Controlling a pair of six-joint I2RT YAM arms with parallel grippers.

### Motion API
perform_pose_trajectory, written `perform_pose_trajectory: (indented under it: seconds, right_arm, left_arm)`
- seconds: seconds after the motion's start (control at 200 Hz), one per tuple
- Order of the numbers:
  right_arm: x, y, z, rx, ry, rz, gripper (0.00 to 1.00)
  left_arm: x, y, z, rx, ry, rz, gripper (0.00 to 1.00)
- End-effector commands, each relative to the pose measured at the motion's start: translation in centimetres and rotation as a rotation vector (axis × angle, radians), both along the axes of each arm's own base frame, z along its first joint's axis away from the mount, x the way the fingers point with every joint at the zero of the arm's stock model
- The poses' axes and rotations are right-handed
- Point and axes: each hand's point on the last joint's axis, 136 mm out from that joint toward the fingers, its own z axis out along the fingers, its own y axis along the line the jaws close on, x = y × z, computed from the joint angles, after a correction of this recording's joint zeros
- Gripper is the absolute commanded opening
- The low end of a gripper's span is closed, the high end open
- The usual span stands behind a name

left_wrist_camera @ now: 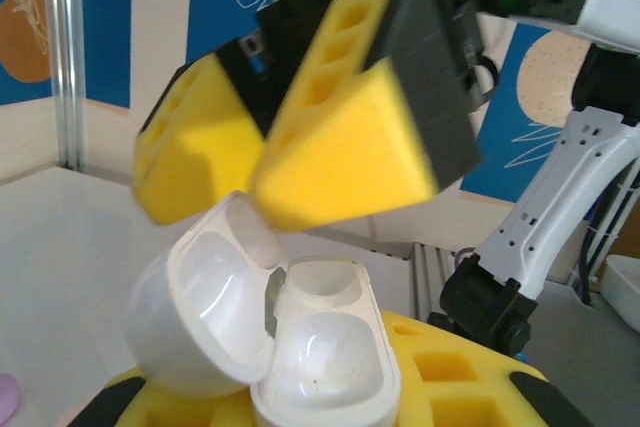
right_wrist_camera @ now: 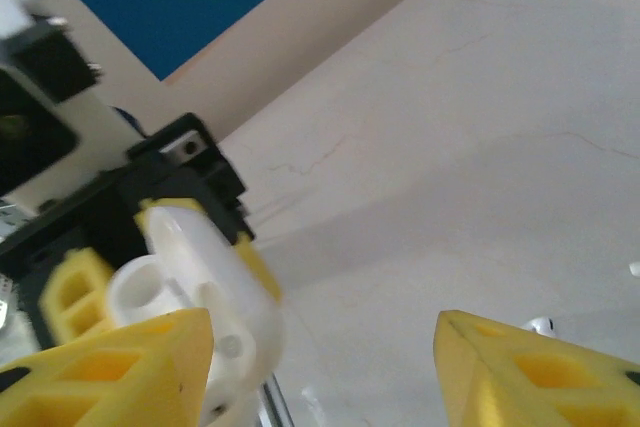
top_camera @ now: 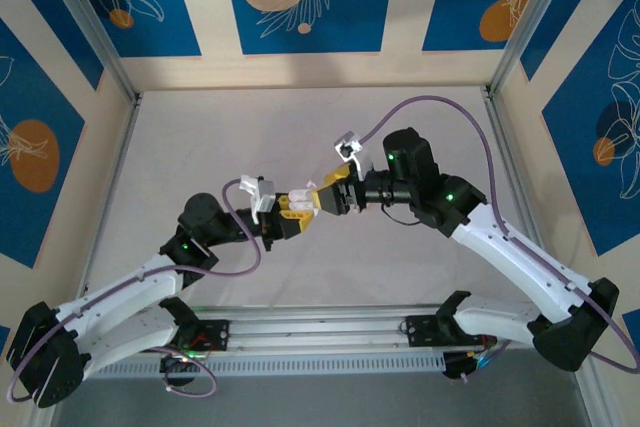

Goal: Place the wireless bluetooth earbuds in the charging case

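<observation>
my left claw (top_camera: 288, 211) is clamped on the base of the case (left_wrist_camera: 320, 367), holding it off the table (left_wrist_camera: 60, 277) with the lid (left_wrist_camera: 200, 317) tipped open and both wells looking empty. my right claw (right_wrist_camera: 325, 332) hangs about half open just over the lid, nothing in it. i judge the case light, hard and glossy (slick against foam), so the grip belongs on the base's sides, below the hinge. a lilac scrap (left_wrist_camera: 5, 397) on the table may be a bud; i cannot tell.
</observation>
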Motion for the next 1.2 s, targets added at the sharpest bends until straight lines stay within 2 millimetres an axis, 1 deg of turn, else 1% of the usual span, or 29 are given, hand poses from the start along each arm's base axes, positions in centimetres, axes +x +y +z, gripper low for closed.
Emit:
perform_pose_trajectory:
  seconds: [0.0,0.11,0.22,0.325,0.38,0.44,0.48,0.525,0.56,0.605,0.65,0.705,0.745,0.8,0.925,0.975,1.045,1.196]
  right_arm:
    - [0.7,-0.2,0.7,0.006,0.004,-0.041,0.61]
    - [0.3,-0.1,1.5,0.028,-0.003,-0.022,0.61]
    - [-0.6,-0.4,3.1,0.082,-0.030,-0.003,0.63]
    - [-1.3,-1.3,5.0,0.147,-0.072,-0.018,0.64]
    - [-1.2,-2.1,5.7,0.174,-0.090,-0.046,0.64]
    - [-0.4,-3.1,5.6,0.171,-0.083,-0.114,0.65]
    - [0.7,-4.0,4.7,0.146,-0.047,-0.193,0.65]
    - [2.3,-5.3,3.1,0.109,0.014,-0.292,0.62]
    - [3.6,-6.3,1.5,0.076,0.083,-0.373,0.57]
    - [4.9,-7.7,-1.0,0.032,0.199,-0.470,0.53]
    - [5.8,-8.5,-3.5,-0.004,0.314,-0.522,0.51]
    - [6.5,-8.9,-6.5,-0.046,0.436,-0.549,0.49]
    - [6.8,-8.9,-8.6,-0.080,0.517,-0.549,0.47]
    - [7.3,-8.7,-11.1,-0.131,0.599,-0.554,0.46]
    - [8.6,-7.0,-15.4,-0.242,0.686,-0.501,0.44]
    - [9.3,-6.1,-16.7,-0.290,0.699,-0.470,0.42]
    - [10.2,-4.7,-18.1,-0.376,0.681,-0.412,0.43]
    - [13.0,-2.8,-21.1,-0.620,0.578,-0.330,0.45]
  left_arm:
    - [-1.2,0.1,1.5,-0.037,-0.056,-0.044,0.12]
    - [-0.8,0.3,1.0,-0.025,-0.048,-0.014,0.13]
    - [0.1,0.6,0.4,0.002,-0.038,0.049,0.14]
    - [0.9,1.2,-0.2,0.015,-0.037,0.116,0.14]
    - [1.0,1.5,-0.3,0.013,-0.044,0.139,0.14]
    - [1.2,1.9,-0.2,0.009,-0.053,0.165,0.14]
    - [1.4,2.1,-0.2,0.008,-0.059,0.185,0.14]
    - [1.6,2.4,-0.1,0.006,-0.067,0.209,0.14]
    - [1.7,2.7,0.0,0.004,-0.072,0.226,0.14]
    - [1.8,3.1,0.3,-0.001,-0.077,0.251,0.14]
    - [1.9,3.6,0.6,-0.008,-0.079,0.276,0.14]
    - [1.9,4.0,0.9,-0.012,-0.081,0.300,0.14]
    - [2.0,4.4,1.1,-0.008,-0.082,0.316,0.14]
    - [1.9,4.7,1.4,-0.005,-0.091,0.331,0.14]
    - [1.6,5.2,1.9,-0.008,-0.097,0.340,0.14]
    - [1.5,5.3,2.0,-0.010,-0.096,0.343,0.14]
    - [1.4,5.5,2.0,-0.009,-0.097,0.347,0.14]
    - [1.2,6.1,2.2,-0.001,-0.106,0.362,0.14]
